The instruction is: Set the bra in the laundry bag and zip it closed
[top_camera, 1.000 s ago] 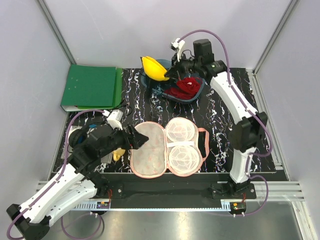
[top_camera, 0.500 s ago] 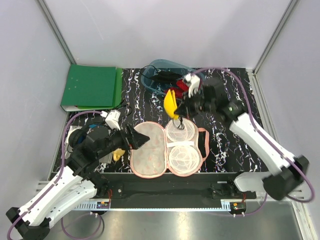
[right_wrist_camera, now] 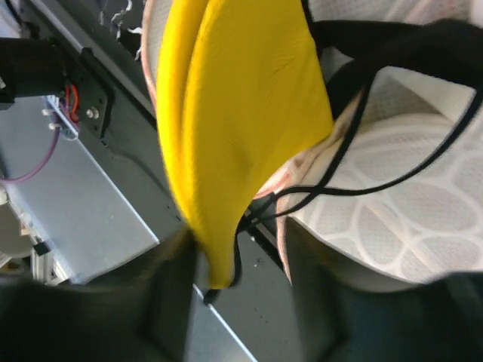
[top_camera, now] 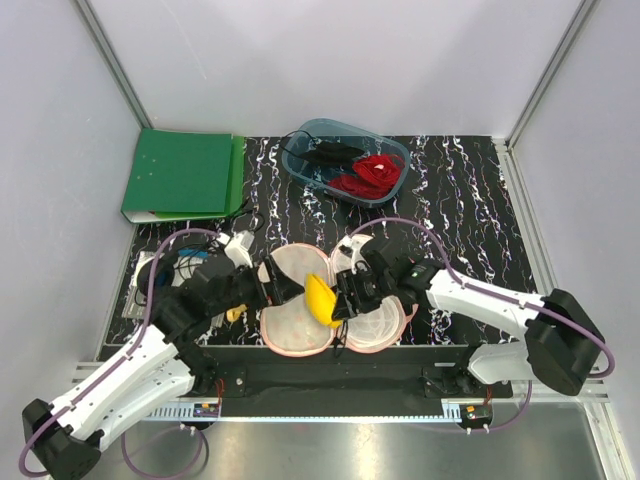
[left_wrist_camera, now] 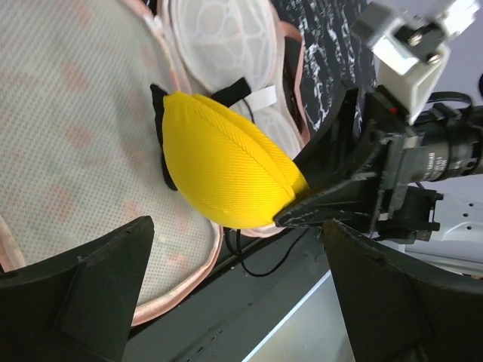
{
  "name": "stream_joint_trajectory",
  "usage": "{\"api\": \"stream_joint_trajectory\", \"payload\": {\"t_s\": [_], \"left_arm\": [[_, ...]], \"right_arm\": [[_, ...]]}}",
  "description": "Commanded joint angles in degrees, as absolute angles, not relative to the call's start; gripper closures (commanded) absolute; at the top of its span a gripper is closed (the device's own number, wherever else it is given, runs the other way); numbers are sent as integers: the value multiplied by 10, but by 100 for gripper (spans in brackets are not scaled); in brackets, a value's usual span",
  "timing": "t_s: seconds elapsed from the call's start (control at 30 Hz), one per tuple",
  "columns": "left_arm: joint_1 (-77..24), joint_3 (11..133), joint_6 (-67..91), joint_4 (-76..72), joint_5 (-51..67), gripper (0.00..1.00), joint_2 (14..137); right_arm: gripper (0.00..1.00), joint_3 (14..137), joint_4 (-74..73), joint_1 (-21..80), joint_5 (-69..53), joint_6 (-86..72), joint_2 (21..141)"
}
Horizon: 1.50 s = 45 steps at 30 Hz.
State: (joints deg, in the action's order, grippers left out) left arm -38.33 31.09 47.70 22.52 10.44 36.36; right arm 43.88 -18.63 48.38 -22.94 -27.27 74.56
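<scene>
The yellow bra (top_camera: 320, 298) stands folded on edge over the middle of the open peach-pink laundry bag (top_camera: 290, 330), its black straps trailing onto the lining. My right gripper (top_camera: 345, 295) is just right of it. In the right wrist view the bra (right_wrist_camera: 241, 113) hangs between the parted fingers of that gripper (right_wrist_camera: 238, 241), brushing the left one, beside the white mesh half (right_wrist_camera: 407, 204). My left gripper (top_camera: 285, 285) stands open at the bag's left half. Its wrist view shows the bra (left_wrist_camera: 226, 166) ahead of the empty gripper (left_wrist_camera: 241, 302), over the bag (left_wrist_camera: 68, 113).
A blue-grey tub (top_camera: 392, 150) at the back holds a red garment (top_camera: 372, 172) and a black garment (top_camera: 325, 152). A green binder (top_camera: 180, 175) lies at the back left. A white plug (top_camera: 236, 246) and cables sit by the left arm. The table's front edge runs just below the bag.
My right arm carried the bra from the tub down to the open bag, and its jaws have parted. My left gripper opened a little wider and edged toward the bag.
</scene>
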Motion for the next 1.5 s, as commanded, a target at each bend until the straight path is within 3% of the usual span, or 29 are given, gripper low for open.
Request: {"api": "stream_joint_trajectory", "payload": {"t_s": [0.0, 0.13, 0.37, 0.53, 0.93, 1.2, 1.47], "left_arm": [[-380, 268, 503, 187, 137, 1, 363], [-380, 236, 508, 166, 156, 2, 388], [-380, 172, 551, 78, 182, 3, 395], [-379, 166, 552, 80, 179, 3, 400], [-378, 179, 528, 142, 153, 2, 346], [-378, 185, 524, 145, 152, 2, 352], [-378, 196, 522, 143, 142, 2, 366]], "right_arm": [[38, 459, -98, 487, -282, -290, 753], [28, 482, -94, 486, -299, -272, 780], [22, 497, -44, 486, -326, -287, 820], [26, 510, -27, 486, -353, -300, 854], [22, 484, -7, 451, -392, -316, 826], [37, 473, 16, 441, -402, -323, 847], [30, 463, 43, 444, -426, -327, 818]]}}
